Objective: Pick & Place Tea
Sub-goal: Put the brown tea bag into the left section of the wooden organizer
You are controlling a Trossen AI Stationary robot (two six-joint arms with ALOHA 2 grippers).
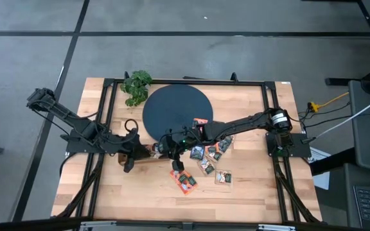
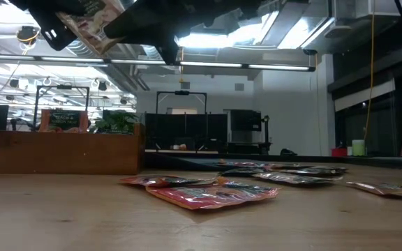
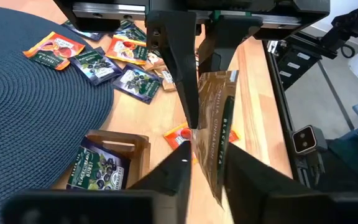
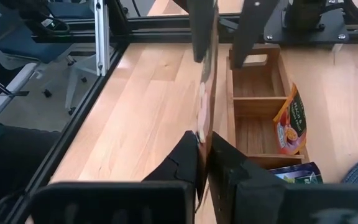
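Note:
A brown tea sachet point(image 3: 219, 118) hangs in the air between my two grippers, above the near left part of the table and beside the wooden compartment tray point(image 4: 253, 106). My right gripper point(image 4: 205, 140) is shut on one end of it. My left gripper point(image 3: 209, 158) stands open, one finger on each side of the sachet's other end. In the tray, an orange sachet point(image 4: 289, 124) leans in one compartment and a dark one point(image 3: 98, 168) lies in another. Several more sachets point(image 1: 207, 160) lie flat on the table right of the tray. My right gripper pinches the brown sachet's end nearest to it point(image 4: 206, 127) between its two fingers, coming from the table's right and slanting down. The sachet stands on edge, reaches out past the fingertips toward my left gripper, and is lifted clear of the table. My left gripper's fingers flank the far end point(image 4: 211, 25). One finger point(image 4: 199, 31) lies close against the sachet, though I cannot tell if it touches. A gap shows at the other finger point(image 4: 252, 31).
A round dark woven mat point(image 1: 177, 109) lies at the table's far middle, with a leafy plant point(image 1: 135, 86) at its left. Black frame rails point(image 1: 105, 115) run along the table's sides. Bare wood lies along the near edge.

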